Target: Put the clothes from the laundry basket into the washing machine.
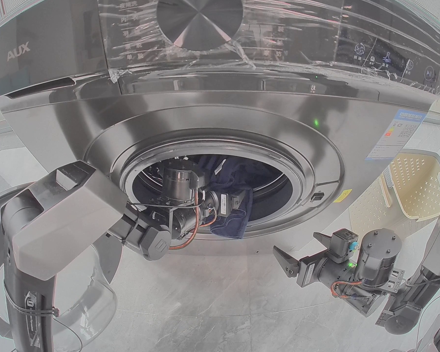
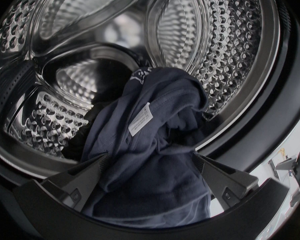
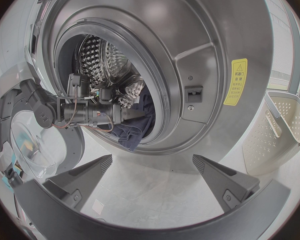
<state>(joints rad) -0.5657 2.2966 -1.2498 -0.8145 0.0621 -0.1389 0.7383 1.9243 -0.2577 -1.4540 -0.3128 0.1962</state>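
A dark navy garment (image 1: 237,221) lies in the mouth of the washing machine (image 1: 278,123), partly inside the steel drum (image 2: 223,34) and partly hanging over the lower door rim. My left gripper (image 2: 150,164) reaches into the opening with its fingers spread wide on either side of the navy garment (image 2: 163,100), which shows a white label. From the side, the left gripper (image 3: 136,112) sits just over the draped cloth (image 3: 133,137). My right gripper (image 1: 298,245) hovers open and holding nothing above the floor, in front of the machine and lower right of the opening.
The machine's round glass door (image 1: 83,289) stands swung open at the left, close to my left arm. A cream perforated laundry basket (image 1: 420,187) sits on the floor right of the machine, beside my right arm. Grey tiled floor (image 1: 220,299) lies in front.
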